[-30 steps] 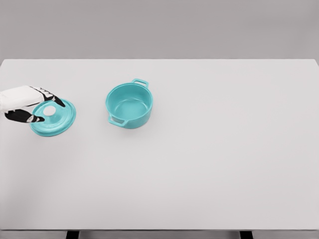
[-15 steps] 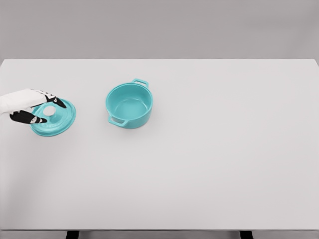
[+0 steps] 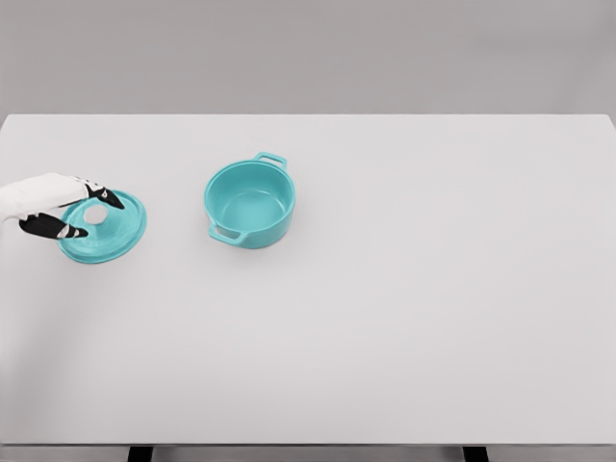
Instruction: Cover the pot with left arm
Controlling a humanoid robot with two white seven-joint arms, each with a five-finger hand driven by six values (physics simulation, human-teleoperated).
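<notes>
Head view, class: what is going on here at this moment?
A white robot's left hand reaches in from the left edge to a round teal lid lying on the white table. Its dark-tipped fingers sit on either side of the lid's white knob, though whether they actually grip it cannot be told. The teal two-handled pot stands open to the right of the lid, apart from it and not yet covered. The right arm is out of view.
</notes>
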